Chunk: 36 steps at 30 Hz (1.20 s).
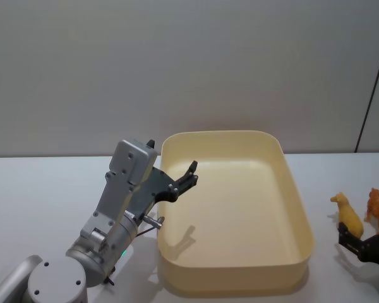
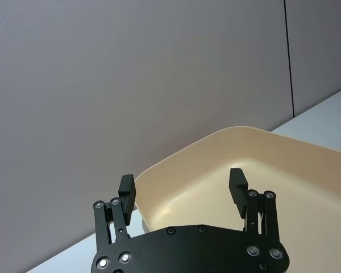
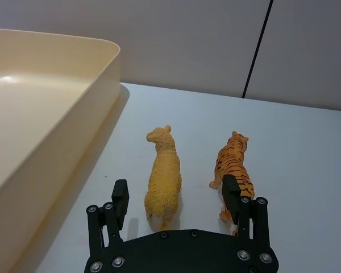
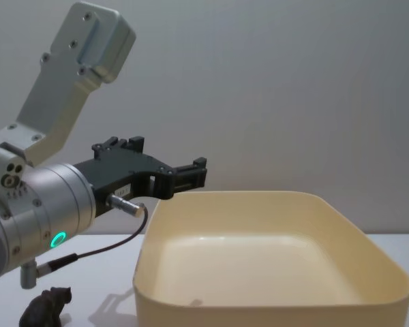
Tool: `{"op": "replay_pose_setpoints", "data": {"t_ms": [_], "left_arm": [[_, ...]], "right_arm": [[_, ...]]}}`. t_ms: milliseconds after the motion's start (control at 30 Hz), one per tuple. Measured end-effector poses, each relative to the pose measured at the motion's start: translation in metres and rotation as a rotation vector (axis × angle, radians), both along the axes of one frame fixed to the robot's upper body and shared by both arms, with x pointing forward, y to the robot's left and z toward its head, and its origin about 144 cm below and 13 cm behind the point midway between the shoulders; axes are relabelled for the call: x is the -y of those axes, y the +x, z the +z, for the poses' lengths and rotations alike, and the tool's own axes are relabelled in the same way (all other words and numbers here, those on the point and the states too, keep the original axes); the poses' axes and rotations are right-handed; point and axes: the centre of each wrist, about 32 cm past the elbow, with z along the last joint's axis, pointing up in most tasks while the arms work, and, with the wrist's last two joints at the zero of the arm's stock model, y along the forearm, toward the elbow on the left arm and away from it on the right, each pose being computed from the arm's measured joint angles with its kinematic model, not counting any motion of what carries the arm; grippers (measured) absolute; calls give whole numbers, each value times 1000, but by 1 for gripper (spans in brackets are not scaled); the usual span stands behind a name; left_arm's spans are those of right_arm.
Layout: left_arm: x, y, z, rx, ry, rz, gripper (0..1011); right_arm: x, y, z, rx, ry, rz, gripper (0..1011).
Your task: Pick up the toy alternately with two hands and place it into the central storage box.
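- Left gripper point(image 1: 188, 175) raised above the left rim of the cream-yellow central storage box point(image 1: 227, 148), angled in toward its inside.
- Fingers point(image 2: 127, 190) spread wide with nothing between them; probably held clear there while the other arm takes its turn.
- Right gripper point(image 3: 176, 193) low at table level, to the right of the box, jaws wide apart and closed on nothing.
- Yellow llama-like toy point(image 3: 162, 179) upright on the white table point(image 3: 295, 148), rear end between the open fingers; apparently lined up this way for a squeeze across the body.
- Orange striped tiger toy point(image 3: 232, 170) just beside the yellow one, hind end close to one finger; touching or not, cannot tell. Some risk of a nudge on closing.
- Both toys outside the box, near its right wall; box interior bare in the head view.
- Small dark animal toy point(image 4: 46, 306) on the table left of the box, below the left arm; likely placed there as a left-side pick.
- Step in hand, by judgement: right-side grasp of the yellow toy, then a lift over the rim.
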Motion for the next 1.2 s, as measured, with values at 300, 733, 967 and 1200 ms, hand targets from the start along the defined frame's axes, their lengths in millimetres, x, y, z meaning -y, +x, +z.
{"op": "replay_pose_setpoints", "data": {"t_ms": [300, 733, 967, 1200], "left_arm": [[0, 0, 0, 0, 0, 0, 1002], [0, 0, 0, 0, 0, 0, 1002], [0, 0, 0, 0, 0, 0, 1002], [0, 0, 0, 0, 0, 0, 1002]], "right_arm": [[-1, 10, -5, -4, 0, 3, 1001], [-3, 19, -8, -2, 0, 13, 1001], [-4, 21, -9, -1, 1, 15, 963], [-4, 22, -9, 0, 1, 17, 796]]}}
